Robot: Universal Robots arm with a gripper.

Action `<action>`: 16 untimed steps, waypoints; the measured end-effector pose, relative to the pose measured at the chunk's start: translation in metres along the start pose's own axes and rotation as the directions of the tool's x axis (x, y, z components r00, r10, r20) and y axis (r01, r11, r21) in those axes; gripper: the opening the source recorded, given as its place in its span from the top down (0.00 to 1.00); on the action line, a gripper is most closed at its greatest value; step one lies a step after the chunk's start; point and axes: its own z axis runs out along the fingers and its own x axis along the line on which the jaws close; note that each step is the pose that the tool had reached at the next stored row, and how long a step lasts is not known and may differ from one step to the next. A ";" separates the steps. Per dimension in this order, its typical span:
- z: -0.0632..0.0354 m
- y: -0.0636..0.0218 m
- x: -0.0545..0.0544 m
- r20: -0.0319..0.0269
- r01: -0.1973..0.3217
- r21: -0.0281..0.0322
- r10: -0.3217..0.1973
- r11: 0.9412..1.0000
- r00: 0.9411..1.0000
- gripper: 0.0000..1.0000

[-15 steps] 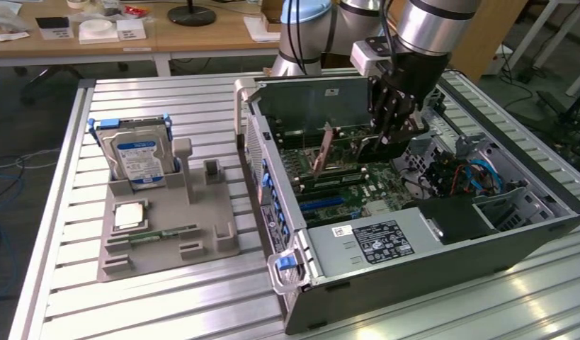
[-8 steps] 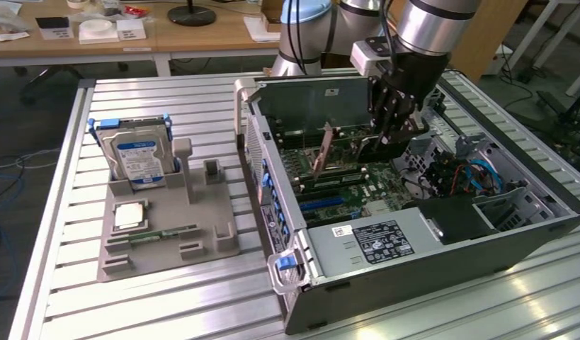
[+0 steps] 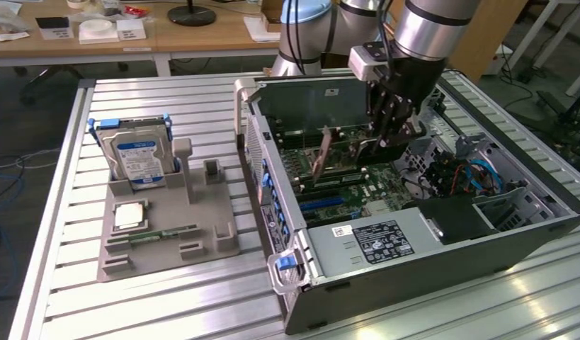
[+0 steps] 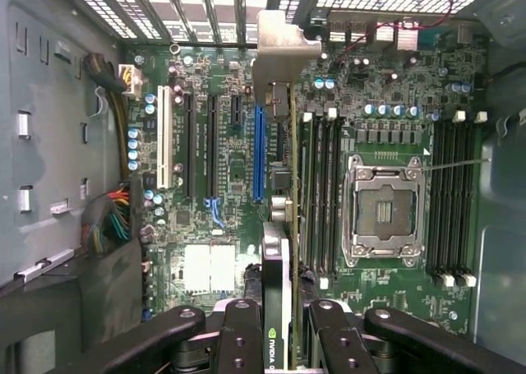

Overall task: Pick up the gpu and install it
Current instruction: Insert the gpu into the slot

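Hand (image 4: 283, 329) partly closed, fingers (image 4: 240, 337) pinching the gpu (image 4: 276, 263) by its near end. Card stands edge-on between them, inside the open case (image 3: 422, 280), hanging over the motherboard (image 4: 394, 292); not seated yet, as far as I judge. Long axis runs straight away from the hand, silvery bracket (image 4: 283, 41) at the far end, pointing at the case's rear slot openings. Long blue slot (image 4: 260, 152) lies parallel to the card, just beside its edge, on the side of the white slot (image 4: 162, 140). I reckon seating turns on that slight sideways offset
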 end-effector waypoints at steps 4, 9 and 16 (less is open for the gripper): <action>0.0011 0.0022 0.000 0.000 0.002 0.004 -0.002 1.000 1.000 0.73; 0.0012 0.0022 0.000 0.000 0.002 0.004 -0.002 1.000 1.000 0.73; 0.0012 0.0022 0.000 0.000 0.002 0.004 -0.002 1.000 1.000 0.73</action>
